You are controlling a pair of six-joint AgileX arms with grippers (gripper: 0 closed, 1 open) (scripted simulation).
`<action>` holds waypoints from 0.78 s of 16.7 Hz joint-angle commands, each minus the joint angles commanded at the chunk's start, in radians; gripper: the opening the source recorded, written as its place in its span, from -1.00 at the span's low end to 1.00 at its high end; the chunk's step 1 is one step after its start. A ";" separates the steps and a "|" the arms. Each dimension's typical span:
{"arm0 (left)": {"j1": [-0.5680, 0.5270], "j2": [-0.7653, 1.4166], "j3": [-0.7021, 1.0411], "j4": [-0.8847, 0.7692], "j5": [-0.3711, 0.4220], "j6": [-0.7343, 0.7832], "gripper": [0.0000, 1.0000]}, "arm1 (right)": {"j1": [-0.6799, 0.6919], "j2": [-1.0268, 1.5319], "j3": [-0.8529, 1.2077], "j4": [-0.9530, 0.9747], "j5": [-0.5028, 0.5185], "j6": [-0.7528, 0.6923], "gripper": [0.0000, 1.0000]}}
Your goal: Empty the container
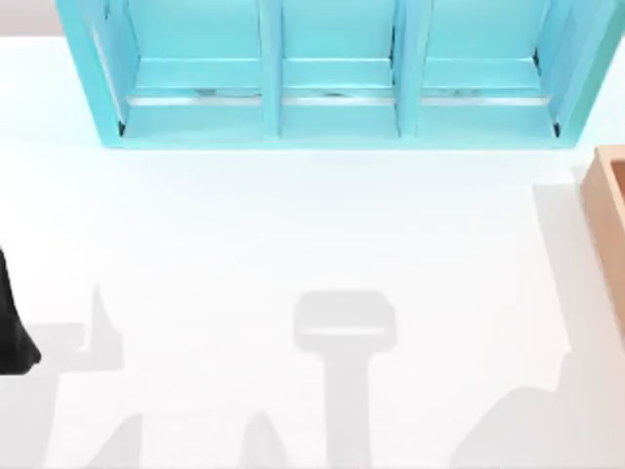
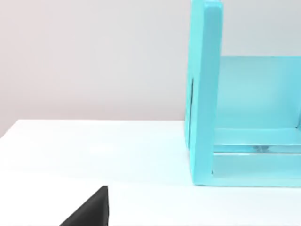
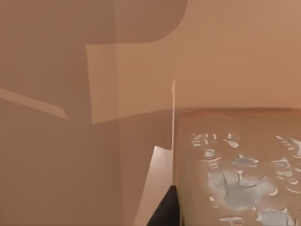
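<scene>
Brown box with flaked pale patches, close inside the container at the counter's right edge. Turquoise shelf behind. Left arm parked at the left edge.

turquoise shelf | three open bays (back edge) | white table

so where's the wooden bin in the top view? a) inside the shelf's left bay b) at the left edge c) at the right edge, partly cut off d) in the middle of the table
c: the bin sits at the table's right edge, cut off by the frame, off the near right corner of the turquoise shelf.
</scene>
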 joint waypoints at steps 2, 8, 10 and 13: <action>0.000 0.000 0.000 0.000 0.000 0.000 1.00 | 0.000 0.000 0.000 0.000 0.000 0.000 -0.66; 0.000 0.000 0.000 0.000 0.000 0.000 1.00 | 0.000 0.000 0.000 0.000 0.000 0.000 -1.00; 0.000 0.000 0.000 0.000 0.000 0.000 1.00 | 0.000 0.000 0.000 0.000 0.000 0.000 -1.00; 0.000 0.000 0.000 0.000 0.000 0.000 1.00 | 0.000 -0.002 0.001 0.000 0.001 0.001 -1.00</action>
